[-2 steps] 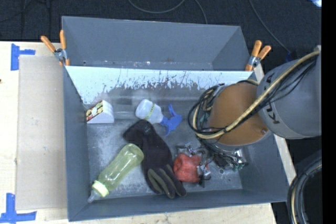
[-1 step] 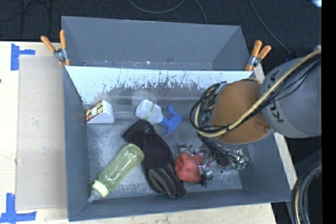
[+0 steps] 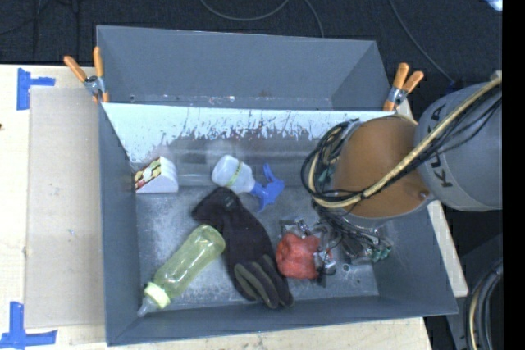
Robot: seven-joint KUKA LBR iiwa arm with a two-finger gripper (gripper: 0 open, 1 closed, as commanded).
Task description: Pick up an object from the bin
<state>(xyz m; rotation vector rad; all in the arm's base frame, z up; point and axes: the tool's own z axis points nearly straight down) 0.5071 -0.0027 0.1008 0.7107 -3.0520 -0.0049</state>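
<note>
My gripper (image 3: 344,244) is low in the bin's front right part, under the arm's orange cover. Its metal end touches the right side of a crumpled red soft thing (image 3: 294,256) lying on the floor there. A black glove (image 3: 244,243) lies just left of the red thing, its fingers pointing toward the front wall. A blue spray trigger (image 3: 267,189) on a clear bottle (image 3: 231,173) lies behind the glove, near the middle of the bin.
A pale green plastic bottle (image 3: 184,263) lies slantwise at the front left. A small white box with red and yellow print (image 3: 157,175) sits at the left by the back wall. The arm and its cables hang over the bin's right side.
</note>
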